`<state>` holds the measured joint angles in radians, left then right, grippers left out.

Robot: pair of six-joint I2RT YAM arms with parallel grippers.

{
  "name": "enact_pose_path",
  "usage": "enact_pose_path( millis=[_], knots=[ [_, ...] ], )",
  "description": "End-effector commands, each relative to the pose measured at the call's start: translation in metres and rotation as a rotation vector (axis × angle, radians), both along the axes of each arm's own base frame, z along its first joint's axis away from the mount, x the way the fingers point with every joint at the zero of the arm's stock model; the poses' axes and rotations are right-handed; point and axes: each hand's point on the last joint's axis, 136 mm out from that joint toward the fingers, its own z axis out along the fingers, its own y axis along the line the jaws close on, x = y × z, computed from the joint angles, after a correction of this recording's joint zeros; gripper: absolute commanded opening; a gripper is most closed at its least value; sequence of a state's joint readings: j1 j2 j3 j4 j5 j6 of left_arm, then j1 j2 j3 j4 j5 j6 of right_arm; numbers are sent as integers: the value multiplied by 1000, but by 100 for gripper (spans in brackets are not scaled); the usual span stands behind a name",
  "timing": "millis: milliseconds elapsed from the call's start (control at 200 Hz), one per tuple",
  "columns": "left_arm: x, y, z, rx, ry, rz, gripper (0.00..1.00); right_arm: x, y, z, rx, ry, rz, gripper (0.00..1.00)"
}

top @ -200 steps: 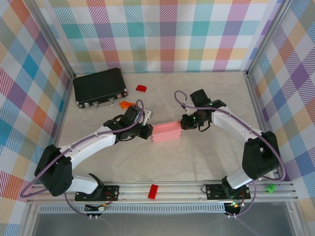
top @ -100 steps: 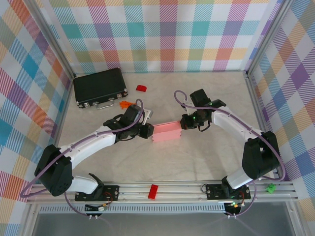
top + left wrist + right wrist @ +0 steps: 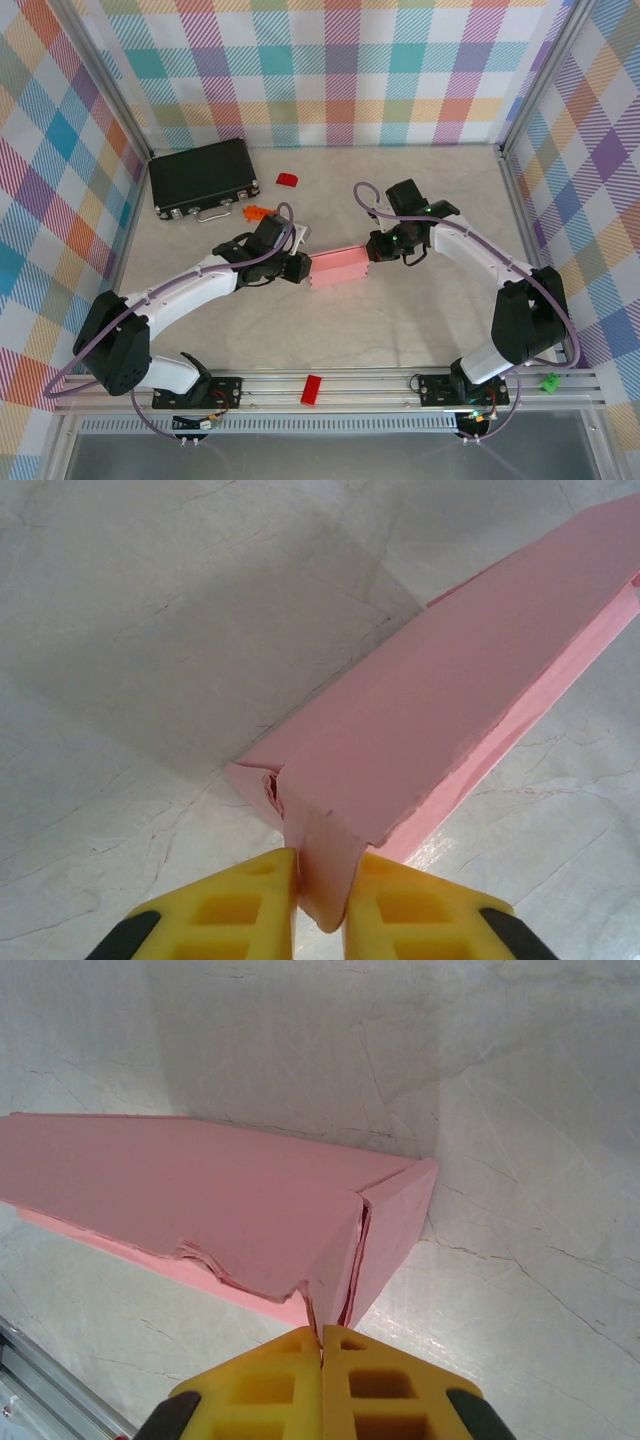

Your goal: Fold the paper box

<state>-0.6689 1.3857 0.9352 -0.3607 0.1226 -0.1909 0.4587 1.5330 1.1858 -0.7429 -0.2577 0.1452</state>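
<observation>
Bright, even overhead light, with soft shadows and little glare on all three feeds.

From the top camera I saw the pale table [image 3: 400, 320] lit flatly, with only faint, fuzzy shadows under the arms and no burnt-out patches. On the left wrist feed the paper box [image 3: 430, 720] threw a broad grey shadow up and to the left, its edges diffuse, and a small shiny patch sat on the table just below the box's lower edge. On the right wrist feed a similar soft shadow lay behind the box, and the top left corner was dimmer. The box's creases were crisp. The rail [image 3: 40, 1400] in the corner looked slightly blurred.
</observation>
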Motion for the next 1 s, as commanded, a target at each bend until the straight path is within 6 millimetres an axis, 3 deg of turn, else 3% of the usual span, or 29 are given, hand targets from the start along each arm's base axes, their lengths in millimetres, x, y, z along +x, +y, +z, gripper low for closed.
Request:
enact_pose_path(
  millis=[0,460,685,995],
  knots=[
    [5,-4,9,-21,-2,5,15,2,3,4,-2,0,13,6],
    [5,-12,14,-64,3,-4,8,0,4,-3,-3,21,10,6],
    [6,-10,25,-78,-28,3,17,0,2,-5,-13,21,8,6],
    [6,-15,30,-109,-30,-5,17,2,2,-4,-16,17,6,6]
  ],
)
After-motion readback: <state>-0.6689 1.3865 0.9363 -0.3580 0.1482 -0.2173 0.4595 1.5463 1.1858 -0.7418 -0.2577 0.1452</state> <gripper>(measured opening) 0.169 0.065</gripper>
